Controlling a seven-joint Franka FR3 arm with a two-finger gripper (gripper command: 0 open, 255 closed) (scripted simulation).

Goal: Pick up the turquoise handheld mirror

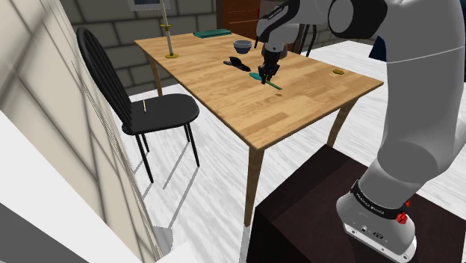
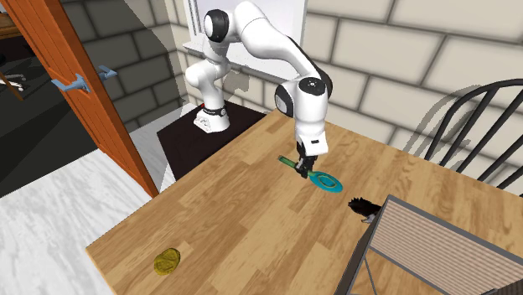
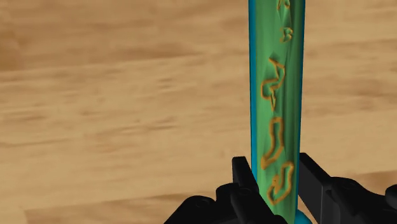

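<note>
In the shoulder view the gripper (image 1: pixel 266 75) reaches down to the mirror (image 1: pixel 275 84), which it holds low at the table (image 1: pixel 299 119) near a dark bowl (image 1: pixel 242 46). In the second exterior view the mirror (image 2: pixel 326 180) is held tilted in the gripper (image 2: pixel 303 168). In the wrist view both fingers (image 3: pixel 243 179) press against the green handle (image 3: pixel 277 95), nearly closed around it.

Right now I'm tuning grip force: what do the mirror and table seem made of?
Mirror: glossy turquoise-green handle with golden ornament, hard-looking; plastic or enamel, unclear. Table: light wood, grain and plank seams showing, satin finish.
</note>
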